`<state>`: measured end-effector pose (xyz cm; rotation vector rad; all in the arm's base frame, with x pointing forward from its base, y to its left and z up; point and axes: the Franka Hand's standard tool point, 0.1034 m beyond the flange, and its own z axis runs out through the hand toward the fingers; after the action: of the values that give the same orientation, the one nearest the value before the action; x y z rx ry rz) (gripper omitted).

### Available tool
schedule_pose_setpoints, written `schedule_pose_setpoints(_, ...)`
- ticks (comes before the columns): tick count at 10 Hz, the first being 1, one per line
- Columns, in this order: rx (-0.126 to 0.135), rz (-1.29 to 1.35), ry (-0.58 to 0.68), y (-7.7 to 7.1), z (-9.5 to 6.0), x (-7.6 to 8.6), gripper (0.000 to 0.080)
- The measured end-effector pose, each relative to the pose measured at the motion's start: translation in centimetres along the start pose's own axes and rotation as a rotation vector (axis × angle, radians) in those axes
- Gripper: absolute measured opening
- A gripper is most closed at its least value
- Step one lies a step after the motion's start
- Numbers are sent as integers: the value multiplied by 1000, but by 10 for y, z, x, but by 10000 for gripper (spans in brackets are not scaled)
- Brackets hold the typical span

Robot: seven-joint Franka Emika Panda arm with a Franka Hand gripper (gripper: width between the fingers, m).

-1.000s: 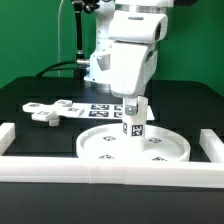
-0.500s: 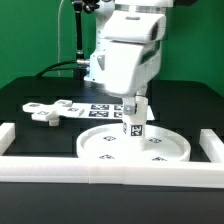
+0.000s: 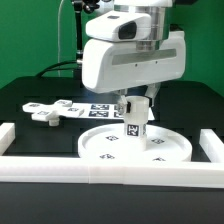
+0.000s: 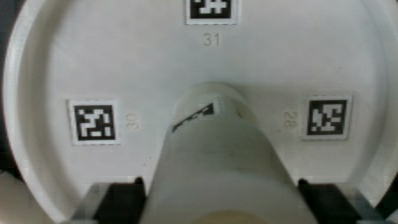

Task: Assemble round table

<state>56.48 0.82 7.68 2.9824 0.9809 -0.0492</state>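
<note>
The large rimmed round disc (image 3: 135,146) lies flat on the black table near the front rail. My gripper (image 3: 134,108) is shut on the short white cylinder leg (image 3: 135,124) and holds it upright over the disc's middle, its lower end at or on the disc. In the wrist view the leg (image 4: 221,150) fills the space between the two dark fingers (image 4: 121,197), with the tagged disc (image 4: 107,60) behind it. The cross-shaped foot piece (image 3: 50,109) lies on the table at the exterior view's left, apart from the gripper.
The marker board (image 3: 100,107) lies flat behind the disc. White border rails run along the front (image 3: 110,168) and stand at the left (image 3: 6,133) and right (image 3: 213,143) edges. A green wall is behind the table.
The gripper body has turned about its upright axis, now showing its broad side, with the leg still held upright over the disc's middle. The disc has shifted slightly right; the foot piece has not moved.
</note>
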Motion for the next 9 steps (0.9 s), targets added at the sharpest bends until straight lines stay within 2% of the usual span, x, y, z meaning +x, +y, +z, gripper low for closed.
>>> schedule_pose_setpoints(4, 8, 230, 3, -2, 0, 1, 407)
schedule_pose_setpoints(9, 52, 795, 13, -8, 1, 5, 409)
